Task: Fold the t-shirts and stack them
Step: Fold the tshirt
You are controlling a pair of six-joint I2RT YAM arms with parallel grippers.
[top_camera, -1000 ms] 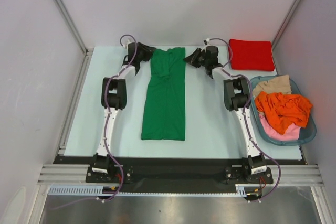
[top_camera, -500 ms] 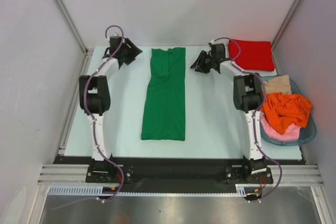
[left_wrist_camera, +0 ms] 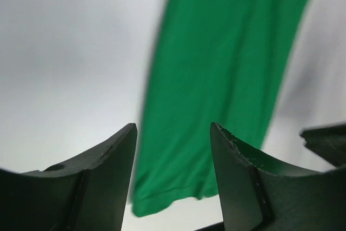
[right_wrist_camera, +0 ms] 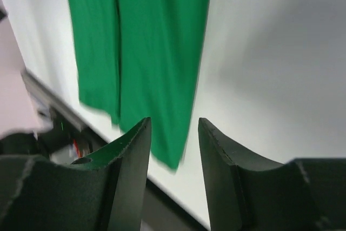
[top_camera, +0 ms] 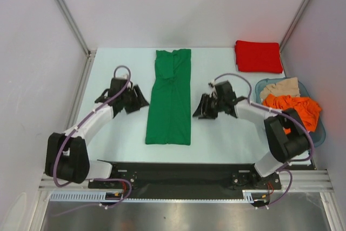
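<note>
1. The bench [top_camera: 216,68] is pale and bare on both long sides of the strip of cloth at its middle. That leaves open lanes at 9 and 3 o'clock for the arms, but the enclosure walls stand close at the left, far and right edges
2. The green t-shirt [top_camera: 170,101] lies flat at the bench centre as a narrow strip running from 12 to 6 o'clock, its sides already turned in. It looks light, soft and limp, so it will likely sag and drag if lifted by one point. The two hem corners at the 6 o'clock end seem the best places to pinch, both layers together, for carrying the hem toward 12 o'clock
3. The blue basket [top_camera: 322,127] sits at 3 to 4 o'clock, at the right edge, holding a crumpled orange garment [top_camera: 303,106] and a beige garment [top_camera: 281,86]. The right arm's elbow crosses its near side, so room there is tight
4. The red t-shirt [top_camera: 258,56] rests folded at 1 o'clock, well apart from the green one, a likely base for the stack
5. The left end effector [top_camera: 135,100] hovers just at 9 o'clock of the strip, fingers apart and empty
6. The right end effector [top_camera: 204,109] hovers at 3 o'clock of it, fingers apart too, gripping nothing
</note>
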